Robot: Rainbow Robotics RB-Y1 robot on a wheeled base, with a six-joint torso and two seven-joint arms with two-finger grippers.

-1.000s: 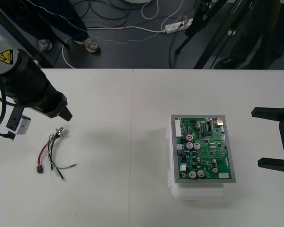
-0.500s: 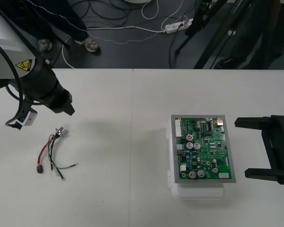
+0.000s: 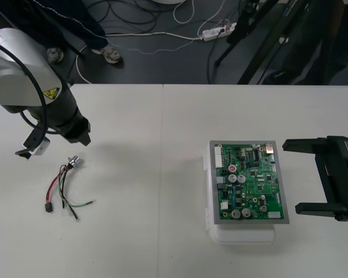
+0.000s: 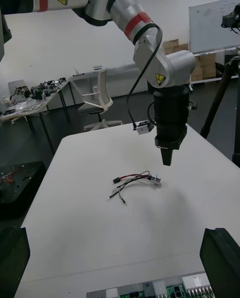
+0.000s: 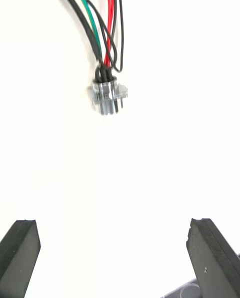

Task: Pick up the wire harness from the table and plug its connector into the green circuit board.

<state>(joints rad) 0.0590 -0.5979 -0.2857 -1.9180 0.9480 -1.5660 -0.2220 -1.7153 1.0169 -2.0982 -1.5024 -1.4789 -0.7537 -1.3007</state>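
As the harness (image 3: 64,185) lies at left, the left gripper (image 3: 80,138) just beyond it and the right gripper (image 3: 290,176) by the board (image 3: 249,182) both gape wide, empty.

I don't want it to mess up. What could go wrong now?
The open left tool hangs near the socket of the harness, far from the plug; grabbed there, the plug may dangle and be hard to aim. The thin wires might slip out. The board sits far off, by the right tool.
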